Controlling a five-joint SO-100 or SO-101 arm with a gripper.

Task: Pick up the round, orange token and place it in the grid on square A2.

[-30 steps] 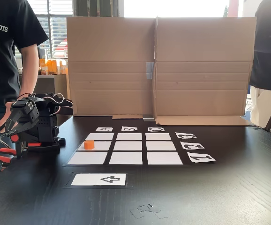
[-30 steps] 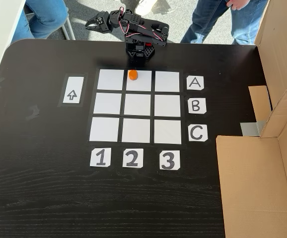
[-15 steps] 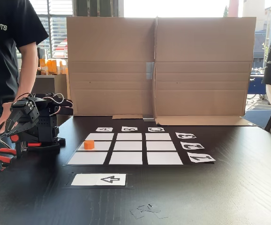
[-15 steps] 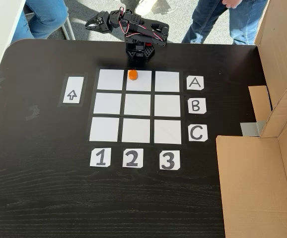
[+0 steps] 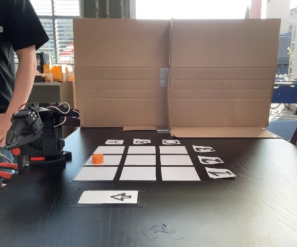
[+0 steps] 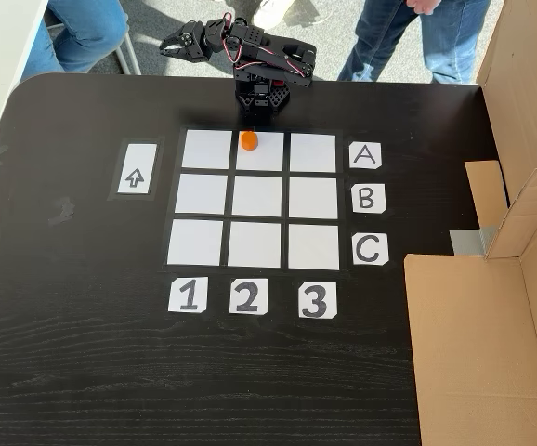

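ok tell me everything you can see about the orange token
The orange token is a small bright puck, a short cylinder that looks like plastic, sitting flat. In the fixed view from above it rests on the white paper cell in the row by the A card and the column above the 2 card, near that cell's edge closest to the arm's base. Nothing else touches it; the gripper is folded back beyond the table edge, well apart.

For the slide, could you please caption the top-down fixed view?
Orange token resting on square A2 of the grid, with the folded arm's claw beyond the table edge.
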